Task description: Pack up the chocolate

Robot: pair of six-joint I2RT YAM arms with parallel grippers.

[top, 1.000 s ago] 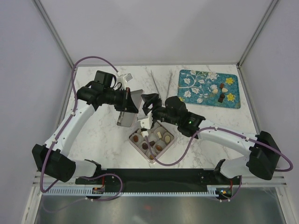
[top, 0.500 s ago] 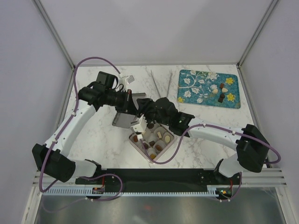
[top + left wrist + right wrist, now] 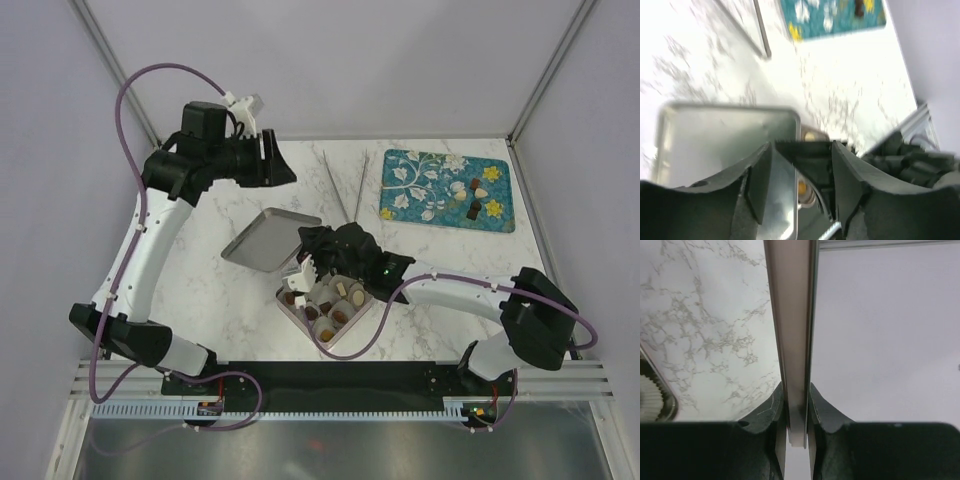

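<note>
Clamping the tin lid (image 3: 262,238) by its rim, my right gripper (image 3: 796,392) was closed tight on it. My left gripper (image 3: 801,147) hung parted, empty. Some chocolate (image 3: 474,197) sat on the teal mat (image 3: 420,205), more in the box (image 3: 284,303). Judged the pieces light, smooth and easily marred: pinch across the short sides, low force.
</note>
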